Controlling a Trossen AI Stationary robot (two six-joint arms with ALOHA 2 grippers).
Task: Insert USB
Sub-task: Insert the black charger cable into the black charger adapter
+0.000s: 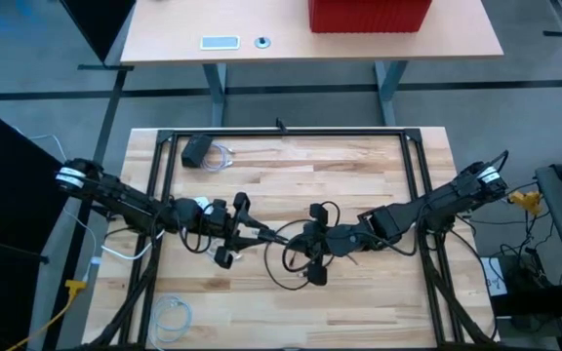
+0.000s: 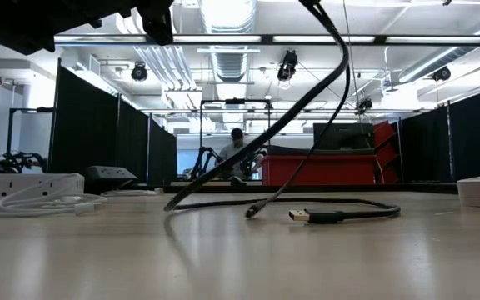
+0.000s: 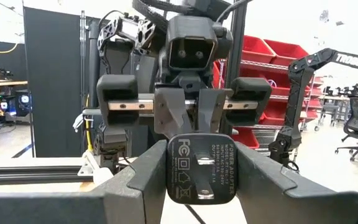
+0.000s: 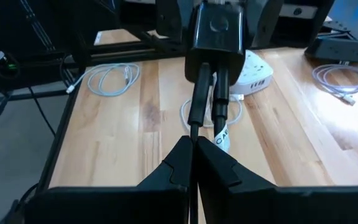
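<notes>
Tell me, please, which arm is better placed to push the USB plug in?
Right, probably: the right gripper pinches the thin black cable beside the black plastic adapter, which the left gripper holds.

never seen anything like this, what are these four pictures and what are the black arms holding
It is a robot with two dark arms at a wooden table. One picture looks down from above, one looks level across the tabletop, and two come from cameras on the wrists. The left gripper holds a black power adapter, its jaws closed on its sides. The right gripper pinches a black cable that runs up to that adapter. A loose USB plug, white coiled cables and a white power strip lie on the table.
</notes>
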